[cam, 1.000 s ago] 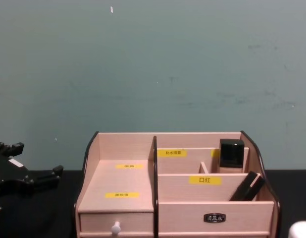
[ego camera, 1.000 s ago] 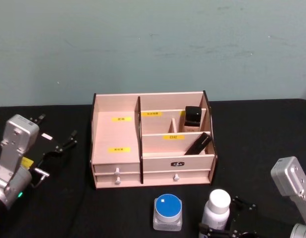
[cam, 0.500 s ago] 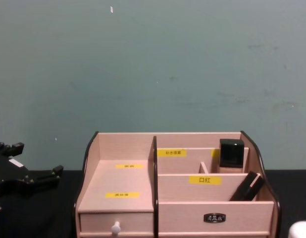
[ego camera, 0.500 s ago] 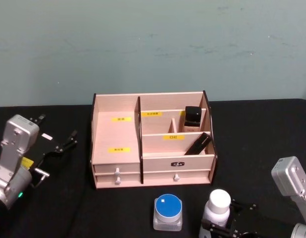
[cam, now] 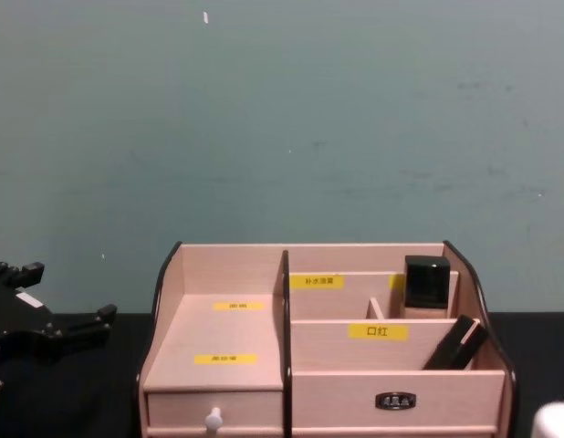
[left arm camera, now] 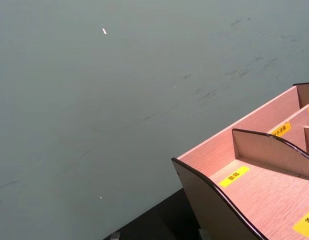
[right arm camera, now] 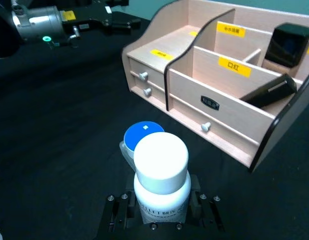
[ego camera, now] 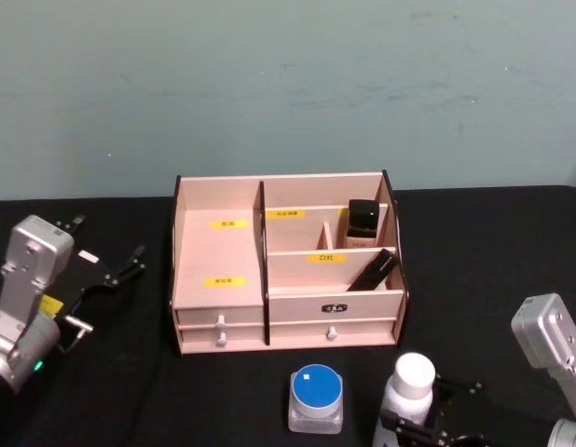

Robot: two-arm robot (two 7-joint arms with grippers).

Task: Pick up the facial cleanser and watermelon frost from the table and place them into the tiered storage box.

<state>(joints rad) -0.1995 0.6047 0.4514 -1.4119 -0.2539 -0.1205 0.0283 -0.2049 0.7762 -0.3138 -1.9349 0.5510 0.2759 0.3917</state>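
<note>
Black surface (ego camera: 474, 279) meets a teal wall (ego camera: 288, 84); the tiered storage box (ego camera: 218, 251) stands mid-surface toward the far edge. Near the front edge, my right end effector (right arm camera: 161, 202) pinches the white-capped bottle (right arm camera: 160, 160), beside a blue-lidded jar (ego camera: 316, 396). My left end effector (ego camera: 110, 239) sits spread at the left edge.

The pale-wood tiered storage box (ego camera: 218, 256) sits mid-desk. A blue-lidded jar (ego camera: 316, 399) and a white-capped bottle (ego camera: 407, 391) stand upright near the front edge.

Tiered storage box (ego camera: 288, 279), blue-lidded jar (ego camera: 317, 399) before it, right pincer (ego camera: 409, 417) clasping white bottle (ego camera: 408, 384) beside jar
</note>
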